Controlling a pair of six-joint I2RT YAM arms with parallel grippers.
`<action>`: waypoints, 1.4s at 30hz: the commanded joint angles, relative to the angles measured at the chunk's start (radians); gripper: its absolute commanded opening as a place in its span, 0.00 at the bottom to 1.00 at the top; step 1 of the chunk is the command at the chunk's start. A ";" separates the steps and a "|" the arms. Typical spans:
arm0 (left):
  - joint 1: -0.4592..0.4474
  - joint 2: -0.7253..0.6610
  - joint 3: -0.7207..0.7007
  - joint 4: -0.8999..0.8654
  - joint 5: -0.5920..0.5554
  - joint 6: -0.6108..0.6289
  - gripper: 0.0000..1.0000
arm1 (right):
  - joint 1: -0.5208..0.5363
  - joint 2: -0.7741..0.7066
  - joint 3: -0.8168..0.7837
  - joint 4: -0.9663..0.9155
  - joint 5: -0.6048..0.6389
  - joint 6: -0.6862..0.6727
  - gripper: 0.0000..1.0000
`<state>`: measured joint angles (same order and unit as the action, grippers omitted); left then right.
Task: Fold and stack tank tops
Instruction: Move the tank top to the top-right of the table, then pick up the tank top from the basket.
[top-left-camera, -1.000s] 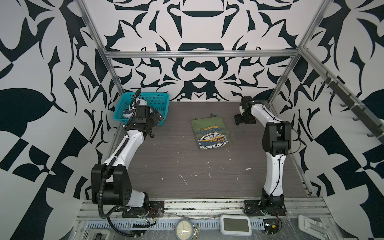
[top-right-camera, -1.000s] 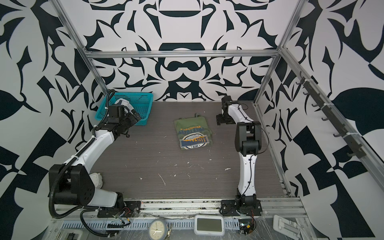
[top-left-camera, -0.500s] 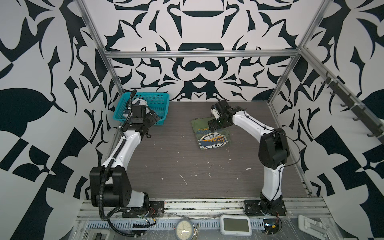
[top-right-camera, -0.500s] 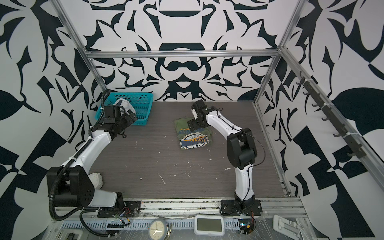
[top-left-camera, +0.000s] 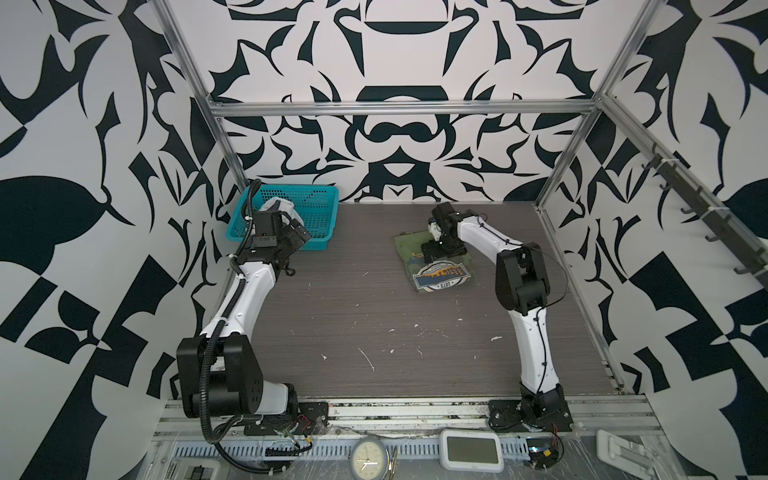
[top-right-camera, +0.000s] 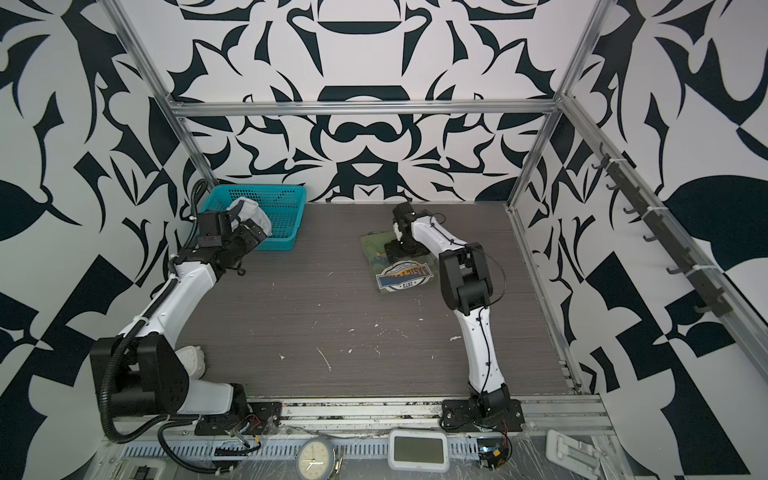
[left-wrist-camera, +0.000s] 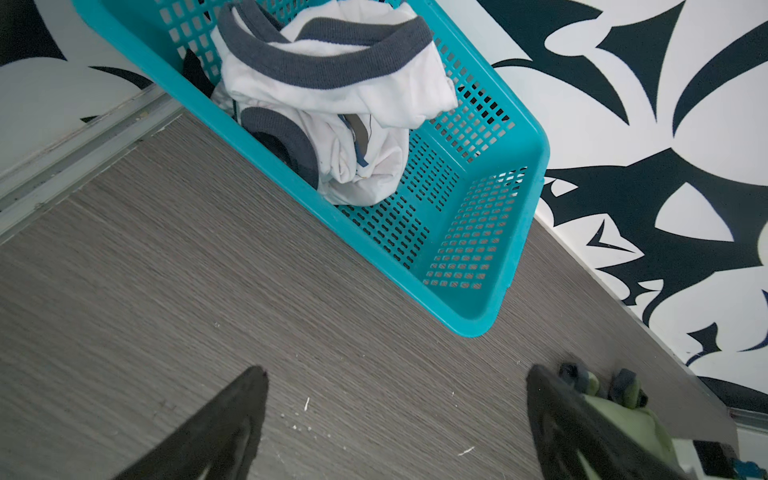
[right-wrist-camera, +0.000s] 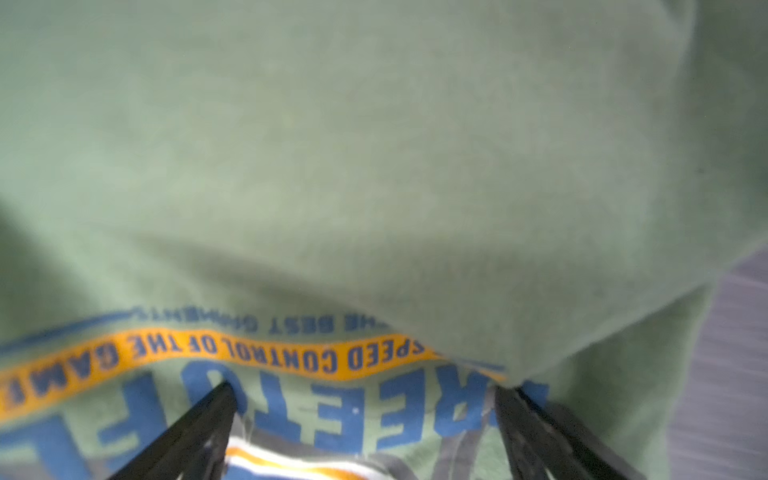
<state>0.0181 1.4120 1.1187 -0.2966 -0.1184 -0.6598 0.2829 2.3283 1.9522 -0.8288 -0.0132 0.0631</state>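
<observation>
The olive green tank top lies folded on the table's right back part, blue-yellow graphic up. My right gripper is down on its far half. The right wrist view shows this gripper open, both tips on the green tank top's lettering. The white tank top lies crumpled in the teal basket. My left gripper hangs open and empty over bare table in front of the basket.
The basket stands in the back left corner against the wall. Metal frame posts line the table's sides. A rail of hooks runs along the right wall. A clock and a white device lie beyond the front edge.
My right arm swung from the back right corner leftward and came down onto the green tank top, with its jaws opening wider. The left gripper has barely moved.
</observation>
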 joint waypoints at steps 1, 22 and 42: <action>0.017 0.022 0.033 -0.025 0.016 0.008 0.99 | -0.137 0.017 0.057 -0.058 0.047 -0.032 1.00; 0.035 0.517 0.675 -0.383 -0.268 0.242 0.99 | -0.338 0.025 0.273 -0.134 0.091 -0.033 1.00; 0.044 0.856 1.184 -0.486 -0.275 0.339 0.00 | -0.159 -0.802 -0.607 0.264 -0.186 0.332 1.00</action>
<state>0.0540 2.3421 2.2536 -0.7567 -0.4374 -0.3061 0.1089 1.6131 1.4124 -0.6765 -0.1516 0.3222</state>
